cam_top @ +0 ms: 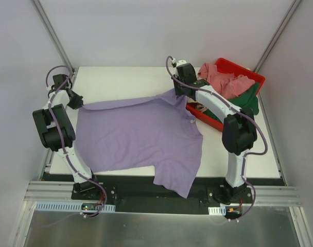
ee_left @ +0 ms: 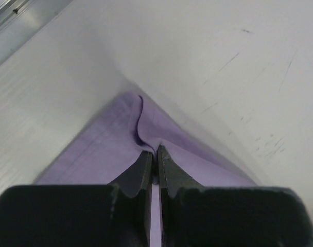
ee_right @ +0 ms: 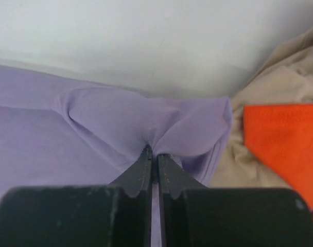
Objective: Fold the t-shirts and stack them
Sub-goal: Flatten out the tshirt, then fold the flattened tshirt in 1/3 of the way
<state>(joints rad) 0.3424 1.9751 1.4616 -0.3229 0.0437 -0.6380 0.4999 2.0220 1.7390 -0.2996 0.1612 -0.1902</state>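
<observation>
**Purple shirt pinched at both far corners**

The lavender t-shirt point(cam_top: 141, 134) lies spread across the white table point(cam_top: 120, 77). Its far edge runs stretched between the two arms, and one part hangs over the table's near edge.

The left gripper point(cam_top: 75, 101) is at the shirt's far left corner. Its jaws are pressed together on a small fold of the purple cloth, low over the table.

The right gripper point(cam_top: 181, 93) is at the far right corner, just beside the red bin point(cam_top: 246, 71). Its jaws pinch a bunched fold of the same shirt.

A pink shirt point(cam_top: 223, 80) lies heaped in the bin, with a dark green shirt point(cam_top: 247, 100) beside it, draped over the rim. In the right wrist view, beige cloth point(ee_right: 280, 77) lies right against the purple shirt's edge.
</observation>
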